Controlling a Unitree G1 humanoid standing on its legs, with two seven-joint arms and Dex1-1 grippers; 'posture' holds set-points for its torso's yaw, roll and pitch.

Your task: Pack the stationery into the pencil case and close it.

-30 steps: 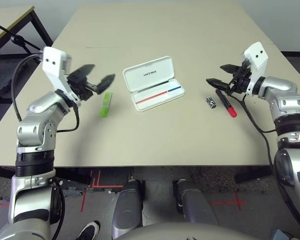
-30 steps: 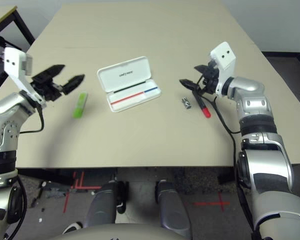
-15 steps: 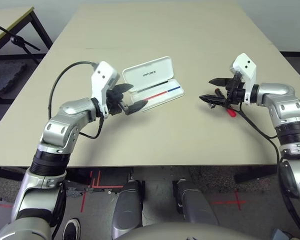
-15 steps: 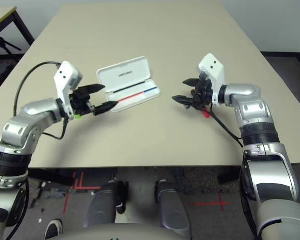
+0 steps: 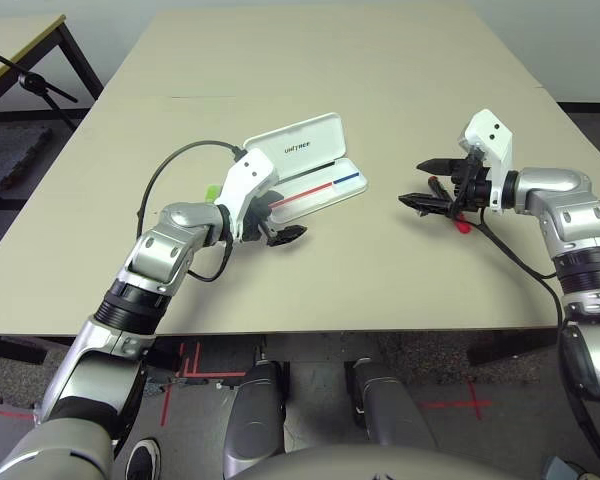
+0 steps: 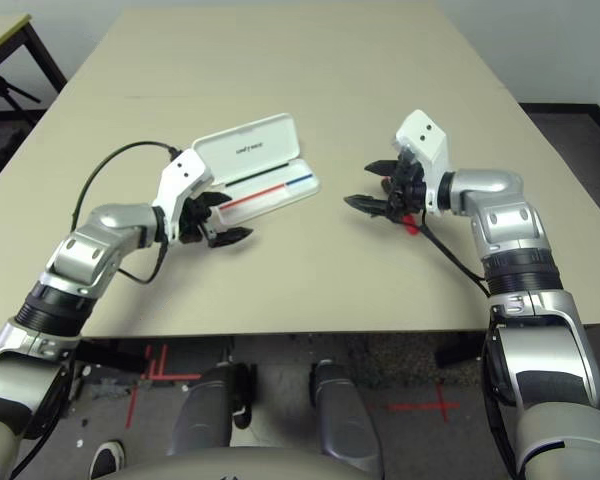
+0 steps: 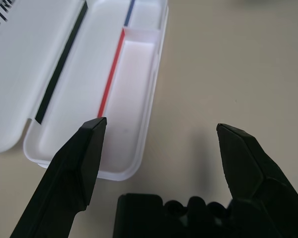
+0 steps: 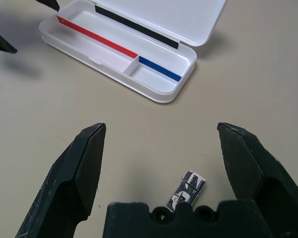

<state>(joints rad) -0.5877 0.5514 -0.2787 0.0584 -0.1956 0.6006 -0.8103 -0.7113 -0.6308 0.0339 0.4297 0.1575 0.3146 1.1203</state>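
Left tool point(image 5: 277, 224) swung over to the pencil case point(image 5: 310, 165), jaws apart, empty.

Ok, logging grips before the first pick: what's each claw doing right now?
Left claw: open, empty, at the pencil case.
Right claw: open, empty, above the clip.

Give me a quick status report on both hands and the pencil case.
Left hand open, empty, at the pencil case end. Right hand open, empty, over the clip piece. Case open, nothing inside; no obstruction.

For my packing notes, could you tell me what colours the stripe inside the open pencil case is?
Red along most of the stripe, blue at one end; clearest in the right wrist view.
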